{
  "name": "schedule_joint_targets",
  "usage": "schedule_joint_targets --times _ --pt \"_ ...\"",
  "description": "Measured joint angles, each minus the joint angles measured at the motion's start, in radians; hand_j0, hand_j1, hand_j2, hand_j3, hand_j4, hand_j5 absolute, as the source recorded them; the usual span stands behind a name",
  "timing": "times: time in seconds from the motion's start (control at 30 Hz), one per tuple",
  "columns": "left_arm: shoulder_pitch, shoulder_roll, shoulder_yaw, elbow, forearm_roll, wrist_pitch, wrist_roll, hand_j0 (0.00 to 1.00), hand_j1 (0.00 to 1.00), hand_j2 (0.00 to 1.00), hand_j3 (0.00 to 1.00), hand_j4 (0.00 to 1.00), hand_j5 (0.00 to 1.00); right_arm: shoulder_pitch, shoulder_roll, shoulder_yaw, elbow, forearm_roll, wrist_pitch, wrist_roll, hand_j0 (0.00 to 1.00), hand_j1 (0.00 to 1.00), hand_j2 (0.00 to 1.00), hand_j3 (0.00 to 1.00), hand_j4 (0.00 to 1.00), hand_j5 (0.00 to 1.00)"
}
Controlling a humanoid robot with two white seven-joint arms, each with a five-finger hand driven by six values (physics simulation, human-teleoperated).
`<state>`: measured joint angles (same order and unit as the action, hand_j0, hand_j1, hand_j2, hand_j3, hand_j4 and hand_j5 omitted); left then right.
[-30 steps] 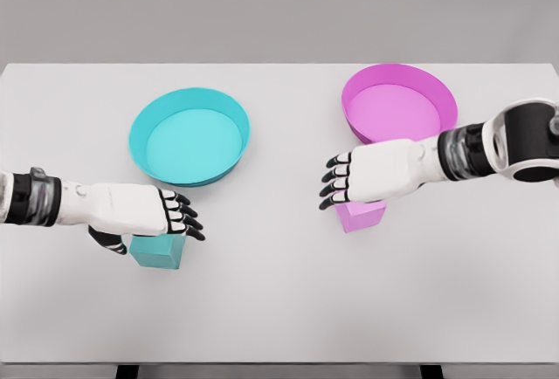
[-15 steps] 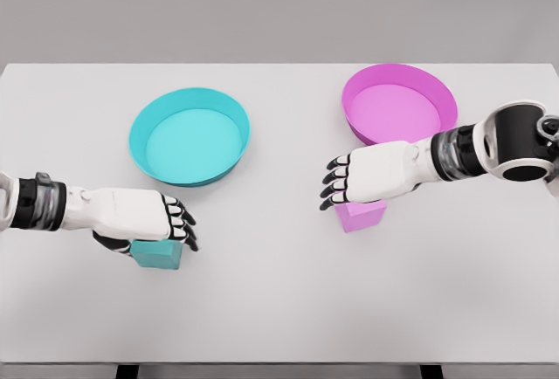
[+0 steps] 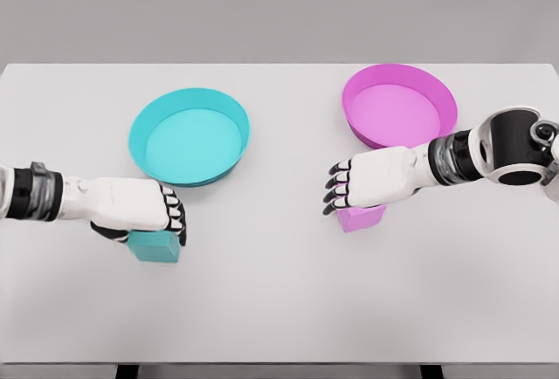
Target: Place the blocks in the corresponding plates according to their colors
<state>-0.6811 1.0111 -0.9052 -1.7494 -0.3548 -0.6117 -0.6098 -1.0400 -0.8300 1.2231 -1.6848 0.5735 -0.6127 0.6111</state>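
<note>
Head view: both my hands are down on their blocks.

My left hand (image 3: 140, 209) curls over the teal block (image 3: 155, 247), near the teal plate (image 3: 140, 134); my right hand (image 3: 371, 182), fingers loosely bent, covers the pink block (image 3: 360, 217) just below the pink plate (image 3: 445, 104), apparently ready to lift.

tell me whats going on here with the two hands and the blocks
The left hand has its fingers curled over the teal block near the teal plate. The right hand is down over the pink block, fingers loosely bent, just in front of the pink plate. Both plates hold nothing yet.
</note>
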Motion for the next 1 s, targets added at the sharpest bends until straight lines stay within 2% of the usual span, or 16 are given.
schedule_joint_targets --times 0.37,0.47,0.57,0.7,0.83,0.9,1.0 --pt "-0.063 0.002 0.002 -0.006 0.048 -0.002 0.000 0.64 0.64 0.64 0.64 0.64 0.64 0.000 0.006 0.019 0.003 0.008 0.004 -0.002 1.00 1.00 1.00 1.00 1.00 1.00" --pt "-0.083 0.000 0.005 -0.006 0.055 -0.002 0.000 0.64 0.64 0.64 0.64 0.64 0.64 0.000 0.006 0.019 0.003 0.008 0.004 -0.003 0.89 0.89 0.89 0.89 0.89 0.89" --pt "-0.106 -0.001 0.007 -0.006 0.065 -0.002 0.000 0.64 0.64 0.64 0.64 0.64 0.64 0.000 0.007 0.018 0.003 0.008 0.005 -0.004 0.73 0.73 0.73 0.73 0.73 0.73" --pt "-0.123 -0.005 0.013 -0.001 0.077 -0.002 -0.001 0.64 0.64 0.64 0.64 0.64 0.64 -0.002 0.007 0.013 0.003 0.012 0.005 -0.004 0.59 0.59 0.59 0.59 0.59 0.59" --pt "-0.123 -0.027 0.057 0.015 0.086 -0.002 -0.001 0.65 0.65 0.65 0.65 0.65 0.65 -0.008 0.007 0.008 0.004 0.016 0.001 -0.002 0.54 0.54 0.54 0.54 0.54 0.54" --pt "-0.123 -0.047 0.071 0.033 0.086 -0.002 -0.001 0.65 0.65 0.65 0.65 0.65 0.65 -0.008 0.008 0.007 0.005 0.015 0.000 -0.001 0.48 0.48 0.48 0.48 0.48 0.48" --pt "-0.132 -0.069 0.084 0.054 0.086 -0.002 -0.001 0.65 0.65 0.65 0.65 0.65 0.65 -0.011 0.008 0.007 0.005 0.015 0.000 -0.001 0.47 0.47 0.47 0.47 0.47 0.47"
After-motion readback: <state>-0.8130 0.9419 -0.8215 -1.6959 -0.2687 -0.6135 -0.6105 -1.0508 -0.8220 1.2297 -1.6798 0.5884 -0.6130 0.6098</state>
